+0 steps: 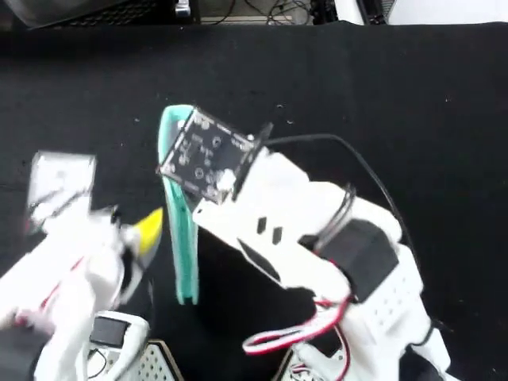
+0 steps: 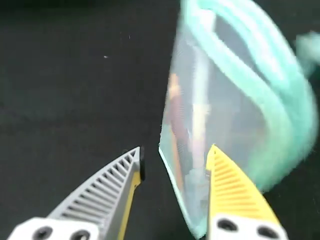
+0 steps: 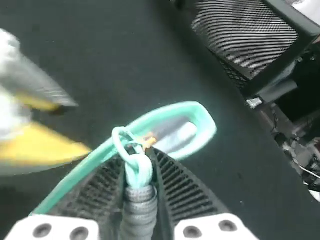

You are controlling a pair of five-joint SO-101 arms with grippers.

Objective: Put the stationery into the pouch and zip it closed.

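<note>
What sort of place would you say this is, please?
Probably a robotics lab or workshop bench: a black-covered table with a teal pouch held above it, loose cables along its far edge, and a mesh panel beside it.

Black cloth (image 1: 413, 87) covers table, matte, few pale specks. Beyond far edge: tangled cables (image 1: 274, 11), white surface (image 1: 444, 9) at 1 corner, grey shape (image 1: 55, 9) at the other. Right wrist view: black mesh panel (image 3: 245, 35) past cloth edge, dark frame beneath it, loose wires (image 3: 302, 170) nearby.
</note>
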